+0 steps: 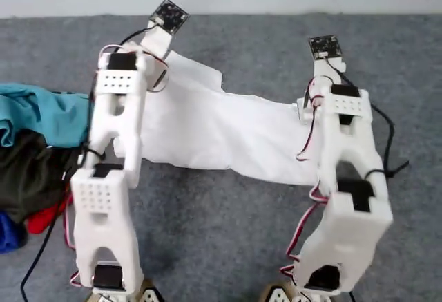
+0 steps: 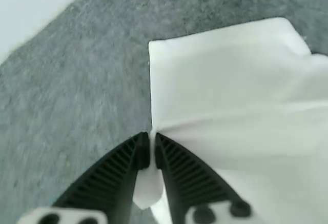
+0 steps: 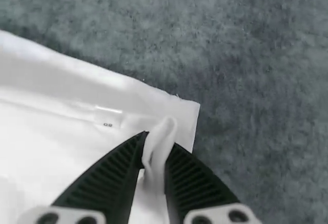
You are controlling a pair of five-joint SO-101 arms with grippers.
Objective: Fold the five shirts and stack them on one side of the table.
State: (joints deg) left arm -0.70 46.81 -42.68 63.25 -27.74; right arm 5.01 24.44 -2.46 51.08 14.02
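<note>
White shirt [image 1: 221, 133]: is being folded lengthwise across the middle of the tabletop, toward the far edge, stretched sideways between the two arms. One end is near the left arm, the other end under the right arm. Doubled over, with some creases near the left end.
Left gripper [image 2: 150, 142]: fingers pressed together, pinching a small fold at the side edge of the white shirt. A nub of cloth pokes out between the fingers behind the tips. Sits at the shirt's far left end in the high view [image 1: 160, 70].
Right gripper [image 3: 154, 143]: fingers closed on a bunched bit of the white shirt close to its corner, with cloth squeezed up between the tips. Sits at the shirt's right end in the high view [image 1: 305, 108].
Sewn tag [image 3: 108, 117]: small and pale, on the white shirt just beside the right gripper's tips.
Teal shirt [image 1: 41, 112]: crumpled at the left edge of the tabletop, on top of the pile, close to the left arm.
Dark shirt [image 1: 27, 177]: bunched under and nearer than the teal one.
Red shirt [image 1: 45, 219]: a bit sticks out below the dark one.
Blue shirt [image 1: 8, 233]: a small part shows at the left edge, nearest in the pile.
Tabletop [image 1: 228, 233]: grey felt-like cover, bare on the near side between the arm bases.
</note>
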